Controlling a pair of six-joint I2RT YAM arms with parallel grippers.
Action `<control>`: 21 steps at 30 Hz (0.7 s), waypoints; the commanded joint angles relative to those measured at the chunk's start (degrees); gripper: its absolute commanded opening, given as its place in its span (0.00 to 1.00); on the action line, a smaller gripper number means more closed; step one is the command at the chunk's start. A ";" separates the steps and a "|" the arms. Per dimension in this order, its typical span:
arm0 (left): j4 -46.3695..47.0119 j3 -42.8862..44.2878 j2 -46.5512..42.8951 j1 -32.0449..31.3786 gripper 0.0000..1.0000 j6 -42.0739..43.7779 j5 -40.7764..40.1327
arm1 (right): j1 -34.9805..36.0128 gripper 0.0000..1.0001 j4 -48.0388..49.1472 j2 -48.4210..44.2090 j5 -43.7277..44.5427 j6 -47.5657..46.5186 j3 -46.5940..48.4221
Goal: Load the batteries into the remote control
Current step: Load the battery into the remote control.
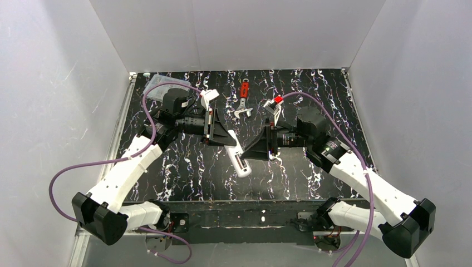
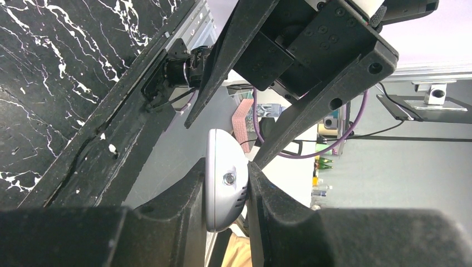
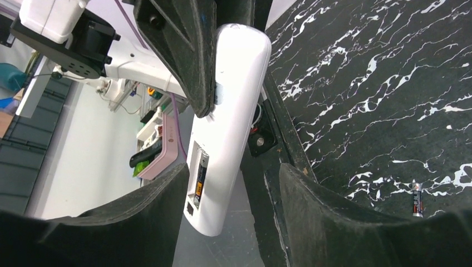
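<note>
Closest to the left wrist lens, the left gripper (image 2: 225, 169) is clamped hard on one rounded end of the remote control (image 3: 228, 111). It holds the white handset off the table (image 3: 378, 83), between the two arms. From the right wrist view, the rest of the remote hangs free with its long recess turned sideways. The first battery (image 3: 201, 171) lies in that recess, though I cannot tell whether it is fully seated. The right gripper (image 3: 232, 172) straddles the remote's free end with its jaws spread wide. There is a gap on each side and it grips nothing. Further right, the second battery (image 3: 417, 201) lies alone on the marbled surface, well apart from the remote.

I see three risks from here:
- **First battery:** with the recess facing sideways, a knock from the open right fingers as they draw away could tip the battery out.
- **Remote:** it is held by one end only, so pressing in the next cell could lever it round in the left grip.
- **Second battery:** it is slim and round, so an off-centre pinch could send it rolling.
</note>
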 commanded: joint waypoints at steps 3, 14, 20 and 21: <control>-0.96 2.41 -0.13 0.30 0.00 1.51 2.38 | 0.14 0.70 -1.86 0.07 -2.65 -2.55 3.15; -1.19 2.87 0.16 0.28 0.00 1.71 2.23 | 0.62 0.75 -4.66 1.74 -2.59 -4.53 4.55; -1.41 2.66 -0.01 0.28 0.00 1.74 2.35 | 0.80 0.74 -4.54 2.13 -2.43 -4.46 5.21; -1.38 2.67 0.10 0.30 0.00 1.74 2.32 | 0.89 0.74 -4.46 2.18 -2.54 -4.46 5.22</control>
